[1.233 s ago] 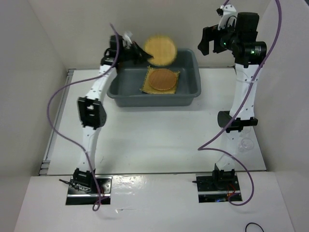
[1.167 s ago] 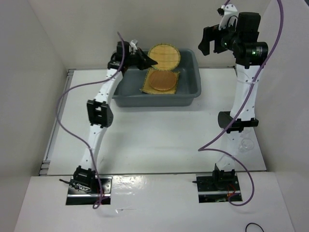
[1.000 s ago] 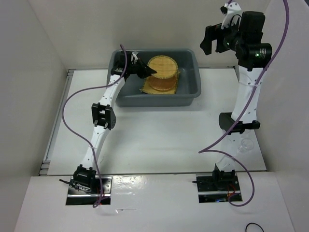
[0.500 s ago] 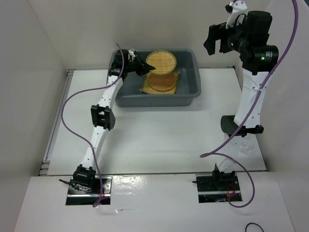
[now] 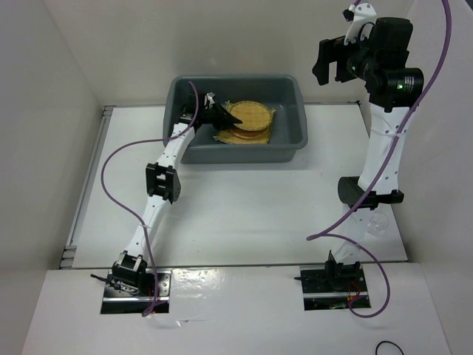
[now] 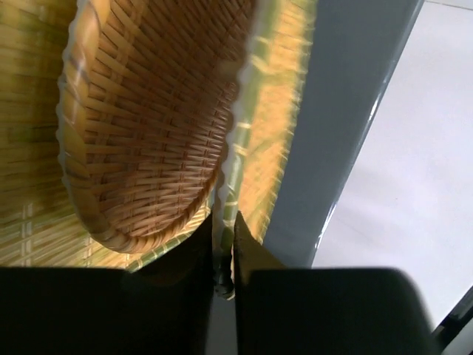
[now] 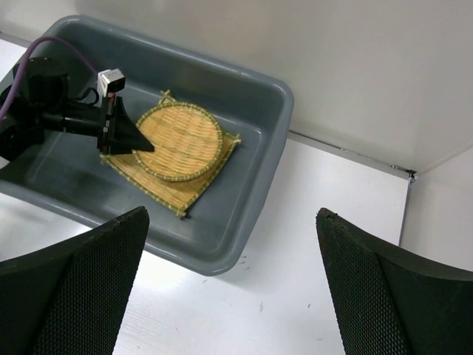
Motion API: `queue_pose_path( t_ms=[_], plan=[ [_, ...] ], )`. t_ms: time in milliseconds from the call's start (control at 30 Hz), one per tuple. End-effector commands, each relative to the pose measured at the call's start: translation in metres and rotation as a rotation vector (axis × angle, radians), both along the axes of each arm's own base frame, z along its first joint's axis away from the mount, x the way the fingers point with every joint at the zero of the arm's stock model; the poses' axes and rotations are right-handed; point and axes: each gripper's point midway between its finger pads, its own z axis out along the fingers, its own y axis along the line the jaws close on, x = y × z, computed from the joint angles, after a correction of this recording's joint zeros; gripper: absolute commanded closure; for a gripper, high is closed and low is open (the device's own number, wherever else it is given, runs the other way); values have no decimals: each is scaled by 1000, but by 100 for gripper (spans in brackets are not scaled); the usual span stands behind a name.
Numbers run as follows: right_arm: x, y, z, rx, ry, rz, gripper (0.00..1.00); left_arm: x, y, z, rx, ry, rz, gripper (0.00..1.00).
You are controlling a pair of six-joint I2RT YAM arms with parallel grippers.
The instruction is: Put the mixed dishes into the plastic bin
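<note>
watching the overhead feed, i see the left gripper (image 5: 224, 117) down inside the large dark grey rectangular plastic bin (image 5: 294, 140), which sits at the far side of the white table (image 5: 236, 214). its jaws are clenched on the near-left edge of the round yellow dark-rimmed woven disc (image 5: 250, 112). on the left wrist feed the two black fingers (image 6: 177, 303) pinch a thin greenish rim with no gap showing between them, and the grey bin wall runs just beside on the right.

the yellow disc lies over the stack on the bin floor. under it is the square yellow slatted bamboo mat (image 7: 164, 189), its corners sticking out past the disc on the right wrist feed. from overhead a crescent of the round orange-brown woven disc (image 5: 241, 134) shows on the near side, between the yellow disc and the mat. i cannot tell whether the yellow disc is resting fully on the pile or is tilted in the grip.

the right gripper (image 5: 332, 61) hangs high above the table's far right corner, well apart from the bin. its jaws are released and spread wide, with nothing between them, and its camera looks down on the bin.

a small clear glass (image 5: 378, 222) stands on the table near the lower part of the right arm, outside the bin.
</note>
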Motion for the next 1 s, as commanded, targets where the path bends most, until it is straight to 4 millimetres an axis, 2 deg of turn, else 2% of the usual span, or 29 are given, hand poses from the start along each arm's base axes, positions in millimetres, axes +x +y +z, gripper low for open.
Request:
queue_pose_path(
  t_ms=[0,33,67,100,167,267,300,333,400,433,500,533,567,600,633,667,700,733,767,800,833,867,967],
  plan=[
    [-12,-4,16,-4,-40,-15,2,0,1,17,-20,-87,-36,80],
    [-12,-4,16,-4,-40,-15,2,-1,1,10,-15,-67,-36,78],
    [-12,-4,16,-4,-40,-15,2,-1,1,9,-11,-74,-39,70],
    [-12,-4,16,-4,-40,-15,2,-2,1,8,-10,-65,-39,66],
    [-12,-4,16,-4,-40,-15,2,-1,6,9,-14,-64,-38,60],
    [-14,-5,17,-4,-40,-15,2,1,6,13,-28,-66,-30,44],
    [-14,-5,17,-4,-40,-15,2,3,5,23,-34,-99,-31,35],
    [-13,-5,14,-4,-31,-15,2,7,10,32,-45,-107,-17,17],
    [-13,-3,14,-1,-30,-7,2,7,10,51,-61,-137,-12,2],
    [-13,-3,14,-1,-30,-7,2,11,18,66,-65,-153,10,0],
    [-14,-1,14,2,-30,5,2,6,29,66,-42,-64,34,0],
    [-14,1,14,13,-27,11,2,-3,32,55,-6,17,38,0],
    [-14,1,14,14,-27,11,2,-2,43,49,53,22,67,0],
    [-15,3,14,17,-27,21,2,-6,48,58,91,24,87,0],
    [-15,3,14,17,-27,22,2,-15,53,53,133,81,98,0],
    [-15,3,14,25,-25,19,2,-18,55,56,151,87,105,0],
    [-17,5,17,28,-33,28,2,-20,57,69,155,77,114,0],
    [-17,5,17,28,-34,28,2,-28,52,74,163,84,100,0],
    [-17,5,17,28,-34,28,2,-27,54,83,170,67,115,0],
    [-14,5,13,36,-22,25,2,-32,51,101,173,42,119,0],
    [-13,5,13,36,-21,25,2,-32,56,105,198,43,150,0],
    [-13,5,13,36,-21,25,2,-33,59,118,210,17,165,0],
    [-18,5,18,45,-31,23,2,-39,73,119,299,17,204,0]
  ],
)
